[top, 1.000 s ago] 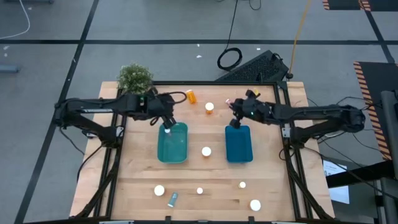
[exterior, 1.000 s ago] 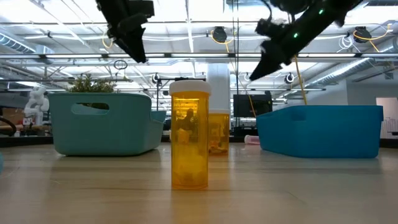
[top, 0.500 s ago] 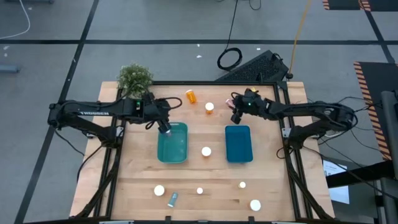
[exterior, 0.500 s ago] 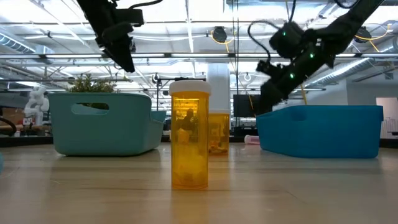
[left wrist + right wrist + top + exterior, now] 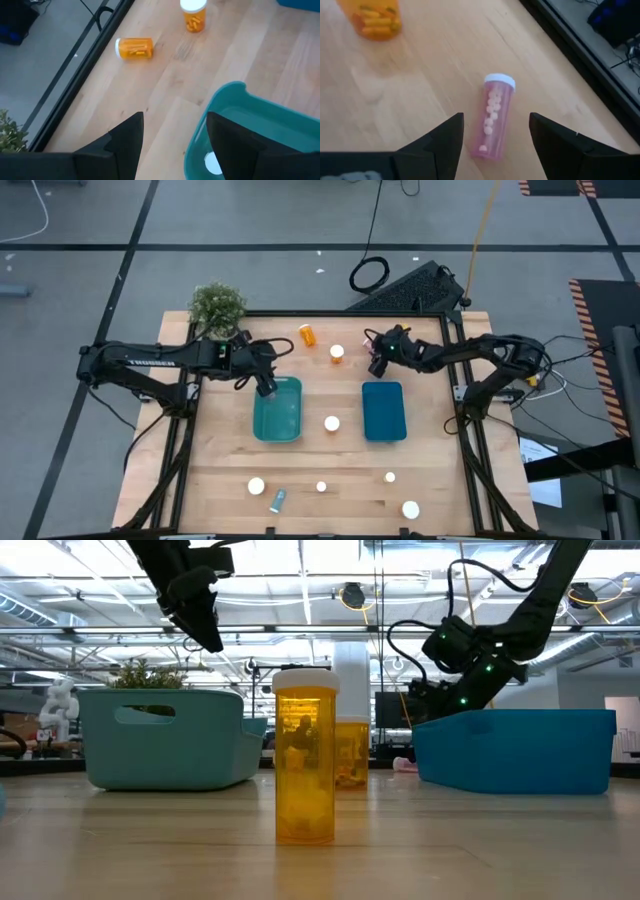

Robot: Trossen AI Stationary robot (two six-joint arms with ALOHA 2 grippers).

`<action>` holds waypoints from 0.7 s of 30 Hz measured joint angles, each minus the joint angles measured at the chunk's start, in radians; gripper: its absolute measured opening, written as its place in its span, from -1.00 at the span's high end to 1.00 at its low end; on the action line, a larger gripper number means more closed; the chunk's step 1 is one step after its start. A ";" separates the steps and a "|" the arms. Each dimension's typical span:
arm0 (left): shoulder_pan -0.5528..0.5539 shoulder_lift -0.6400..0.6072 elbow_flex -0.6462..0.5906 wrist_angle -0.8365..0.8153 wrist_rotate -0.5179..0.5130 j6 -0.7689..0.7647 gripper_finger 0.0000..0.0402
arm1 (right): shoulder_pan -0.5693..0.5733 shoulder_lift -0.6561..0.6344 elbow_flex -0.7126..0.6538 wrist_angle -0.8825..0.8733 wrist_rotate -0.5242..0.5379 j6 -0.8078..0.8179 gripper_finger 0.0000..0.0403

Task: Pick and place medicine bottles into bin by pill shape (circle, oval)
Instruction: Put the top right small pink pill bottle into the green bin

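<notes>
My left gripper (image 5: 265, 388) (image 5: 175, 142) hangs open over the far left corner of the teal bin (image 5: 277, 412). A white round cap (image 5: 214, 163) shows inside that bin. My right gripper (image 5: 377, 363) (image 5: 496, 131) is open and low over the table's far side, beyond the blue bin (image 5: 383, 412). A pink bottle (image 5: 492, 122) with a white cap lies on its side below and between the fingers, touching neither. Nearby, one orange bottle (image 5: 337, 353) stands upright and another (image 5: 308, 335) lies on its side.
A potted plant (image 5: 216, 306) stands at the far left corner. A white-capped bottle (image 5: 331, 423) stands between the bins. Several more bottles stand along the near side, among them one (image 5: 256, 486) and one (image 5: 410, 508), and a blue one (image 5: 277, 500) lies flat.
My right gripper has gone from over the blue bin's far end toward the table's far edge and down, to the pink bottle. My left gripper stays over the teal bin's far left corner; the white-capped bottle at its tips a second ago is in the bin.
</notes>
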 joint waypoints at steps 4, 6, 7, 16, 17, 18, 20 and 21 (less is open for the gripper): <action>0.000 0.000 0.000 0.001 0.000 0.006 -0.10 | -0.010 0.001 0.000 -0.003 -0.003 0.019 -0.07; 0.000 0.000 0.000 0.002 0.000 0.006 -0.10 | -0.012 0.004 0.000 -0.003 -0.021 0.033 -0.05; 0.000 0.000 0.000 0.003 0.000 0.007 -0.10 | -0.012 0.012 0.000 0.000 -0.030 0.035 -0.03; 0.000 0.000 0.000 0.028 0.003 0.018 -0.10 | -0.011 0.102 0.003 0.051 -0.027 0.073 0.08; 0.000 0.000 0.000 0.032 0.005 0.021 -0.10 | -0.011 0.108 0.003 0.056 -0.027 0.076 0.10; 0.000 0.000 0.000 0.037 0.009 0.026 -0.10 | -0.011 0.110 0.003 0.054 -0.027 0.075 0.11; -0.001 0.000 0.000 0.041 0.011 0.033 -0.10 | -0.011 0.110 0.003 0.045 -0.027 0.075 0.15; -0.001 0.000 0.000 0.043 0.012 0.035 -0.10 | -0.011 0.107 0.003 0.040 -0.027 0.075 0.17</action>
